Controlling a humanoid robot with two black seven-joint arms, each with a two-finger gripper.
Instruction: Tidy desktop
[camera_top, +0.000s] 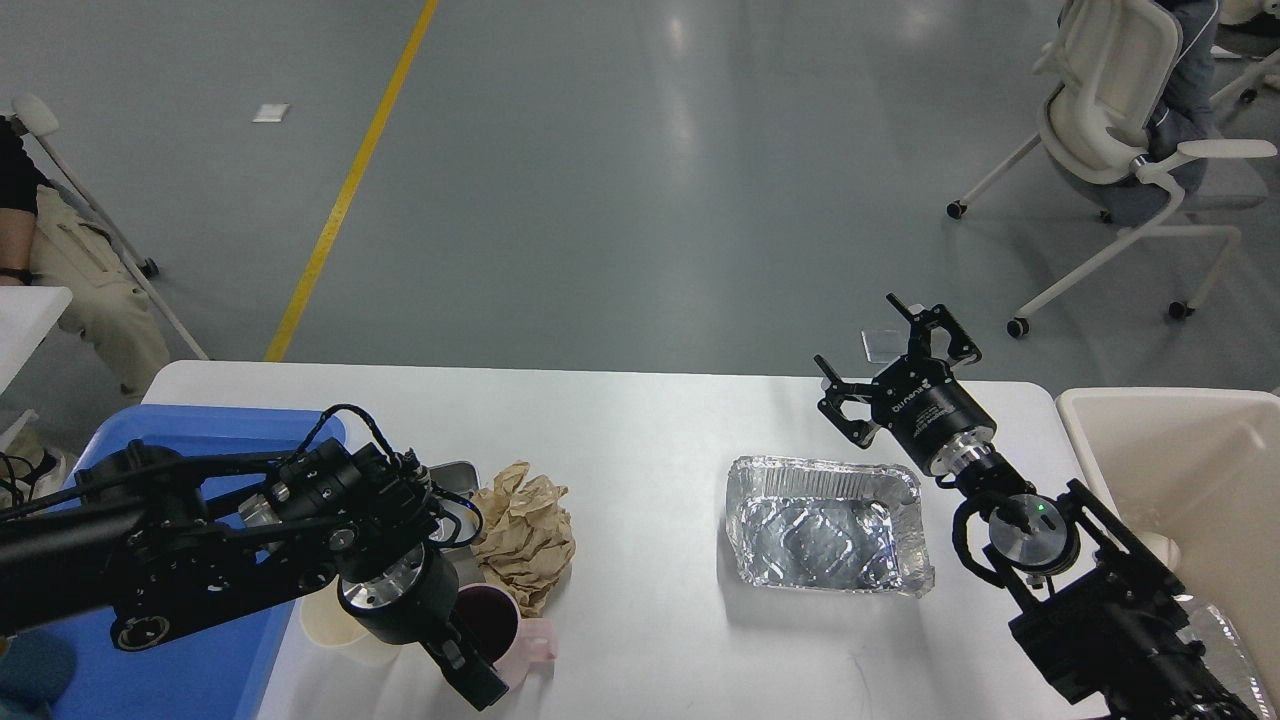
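Nearest, at bottom left: left claw (470, 672) pointing down toward the viewer, its dark fingers at the rim of a pink mug (500, 630) with a dark inside; whether closed on that rim, cannot tell. Just left of the mug, partly under the arm, a cream paper cup (330, 625). Far left, a blue tray (200, 660) overlapping the table edge. Behind the mug, touching or nearly so, a crumpled brown paper wad (525, 530), with a small metal container (450, 475) peeking out just beside it, mostly hidden by the wrist. Right of centre, an empty foil tray (825, 525), upright, well apart from the paper. At far right, a cream bin (1160, 440) beside the table. Beyond the foil tray, right claw (893, 358) raised above the far edge, fingers spread wide, gripping nothing. Under all of these, the white table (650, 440), wide, with rounded corners, spanning most of the lower view. Farther off: grey floor, a yellow line (350, 180), a white office chair (1110, 120) at top right.
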